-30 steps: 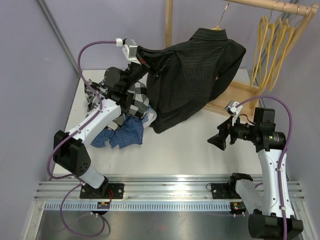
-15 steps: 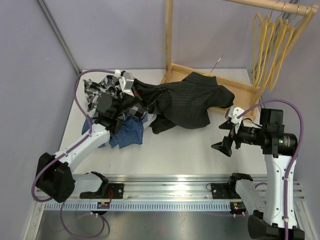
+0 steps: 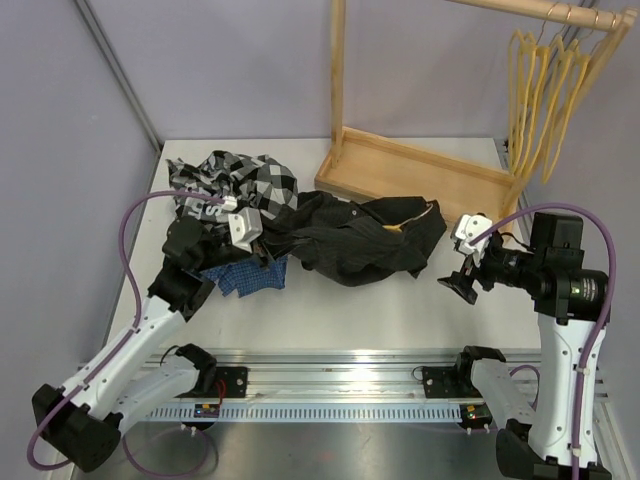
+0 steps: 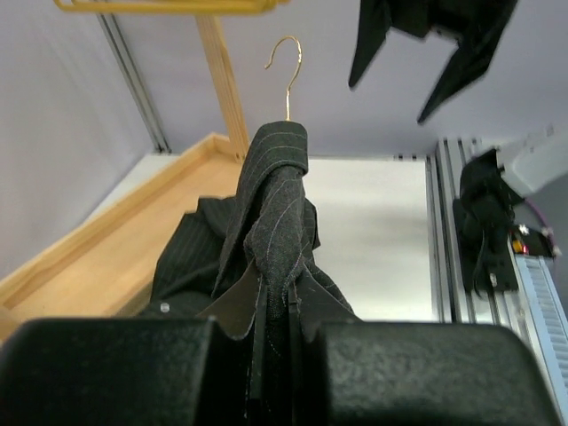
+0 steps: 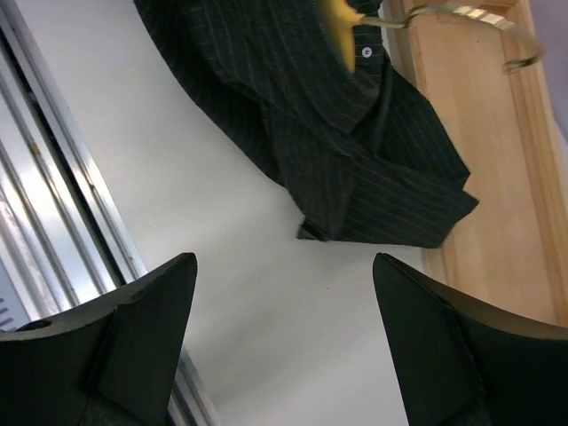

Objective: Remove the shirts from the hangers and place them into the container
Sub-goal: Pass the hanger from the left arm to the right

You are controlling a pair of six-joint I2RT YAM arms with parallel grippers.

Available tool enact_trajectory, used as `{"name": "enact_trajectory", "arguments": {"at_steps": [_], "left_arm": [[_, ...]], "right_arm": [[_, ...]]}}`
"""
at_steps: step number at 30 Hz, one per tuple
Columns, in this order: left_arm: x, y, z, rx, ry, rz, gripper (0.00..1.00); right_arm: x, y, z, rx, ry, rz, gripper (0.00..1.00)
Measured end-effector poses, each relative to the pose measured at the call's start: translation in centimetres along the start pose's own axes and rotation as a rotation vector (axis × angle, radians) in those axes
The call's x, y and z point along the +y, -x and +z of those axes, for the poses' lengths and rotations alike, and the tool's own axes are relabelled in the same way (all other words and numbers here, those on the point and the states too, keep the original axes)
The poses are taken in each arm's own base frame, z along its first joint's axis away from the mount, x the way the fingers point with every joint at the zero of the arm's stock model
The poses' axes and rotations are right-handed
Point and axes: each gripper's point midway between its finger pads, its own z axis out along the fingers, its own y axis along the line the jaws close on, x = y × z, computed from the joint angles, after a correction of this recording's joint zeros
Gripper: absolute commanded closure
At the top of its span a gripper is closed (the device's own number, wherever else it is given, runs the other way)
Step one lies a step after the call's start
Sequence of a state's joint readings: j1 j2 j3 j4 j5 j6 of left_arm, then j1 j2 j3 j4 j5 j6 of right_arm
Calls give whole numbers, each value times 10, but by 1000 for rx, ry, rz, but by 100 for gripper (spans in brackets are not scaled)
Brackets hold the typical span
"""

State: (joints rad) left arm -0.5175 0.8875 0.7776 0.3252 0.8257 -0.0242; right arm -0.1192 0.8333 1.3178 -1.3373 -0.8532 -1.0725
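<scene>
The black pinstriped shirt hangs crumpled above the table in front of the rack base. A yellow hanger is still inside its collar, and the hanger's metal hook stands up in the left wrist view. My left gripper is shut on a fold of this shirt, pinched between the jaws. My right gripper hovers open over bare table just right of the shirt, holding nothing. Several empty hangers hang from the rail. The container is hidden.
A black-and-white checked shirt and a blue checked shirt lie heaped at the left. The wooden rack base sits behind the pinstriped shirt, with its post rising at the back. Metal rails run along the near edge.
The pinstriped shirt came down off the rail with its hanger and now hangs from my left gripper above the table. My left arm drew back toward the near left, still gripping it. The right gripper shifted slightly right.
</scene>
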Motion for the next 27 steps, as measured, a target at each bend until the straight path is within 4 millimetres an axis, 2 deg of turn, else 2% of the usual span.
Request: {"name": "enact_trajectory", "arguments": {"at_steps": [10, 15, 23, 27], "left_arm": [[-32, -34, -33, 124, -41, 63, 100], [-44, -43, -39, 144, -86, 75, 100], [-56, -46, -40, 139, -147, 71, 100], [-60, -46, -41, 137, -170, 62, 100]], "right_arm": [[-17, 2, -10, 50, -51, -170, 16], [-16, 23, -5, -46, 7, -246, 14], [-10, 51, 26, -178, 224, -220, 24], [14, 58, 44, -179, 371, -186, 28]]}}
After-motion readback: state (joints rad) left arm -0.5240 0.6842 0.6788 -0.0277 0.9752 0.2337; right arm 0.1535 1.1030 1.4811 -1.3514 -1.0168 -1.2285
